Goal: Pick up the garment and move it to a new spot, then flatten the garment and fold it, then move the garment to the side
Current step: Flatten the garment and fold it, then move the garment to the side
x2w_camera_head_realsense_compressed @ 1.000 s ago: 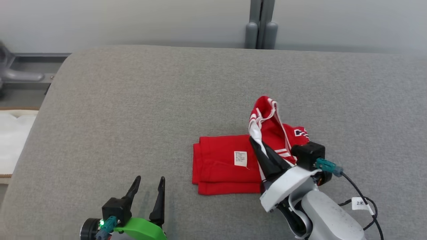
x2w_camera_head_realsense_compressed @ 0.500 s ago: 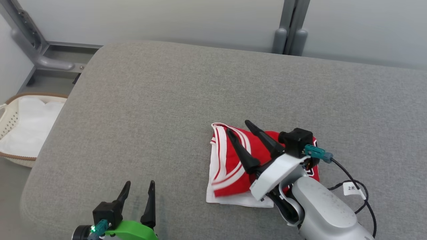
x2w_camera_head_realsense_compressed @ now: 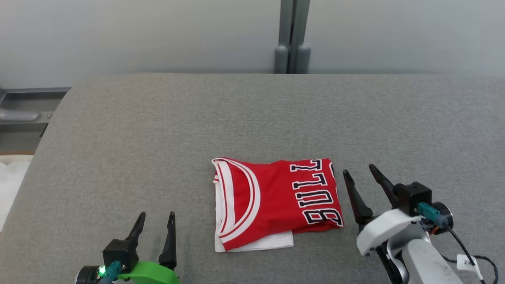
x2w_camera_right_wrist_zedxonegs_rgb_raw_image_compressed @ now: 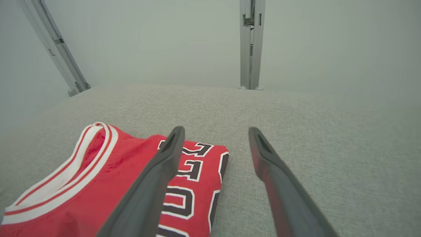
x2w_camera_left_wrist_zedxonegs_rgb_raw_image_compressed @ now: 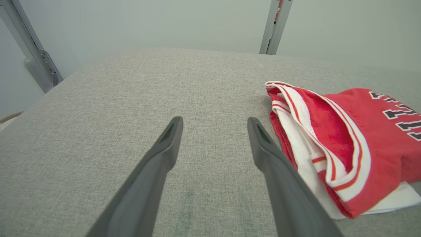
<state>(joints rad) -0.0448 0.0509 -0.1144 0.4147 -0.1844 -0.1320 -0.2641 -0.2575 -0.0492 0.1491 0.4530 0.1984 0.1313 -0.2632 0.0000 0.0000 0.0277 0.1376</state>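
garment (x2w_camera_head_realsense_compressed: 276,203): lying folded on the grey cushion (x2w_camera_head_realsense_compressed: 158,126), red with white trim, lettering facing up.
right gripper (x2w_camera_head_realsense_compressed: 358,169): sitting just beside the garment's right edge, fingers standing apart, gripping nothing.
left gripper (x2w_camera_head_realsense_compressed: 157,215): sitting well apart, fingers spread.

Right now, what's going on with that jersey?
The red jersey lies folded on the grey cushion, and nothing is gripping it. The right hand is open just beside its lettered edge. The left hand is open too, off to the other side. The folding looks done, so moving the jersey aside is what's left.
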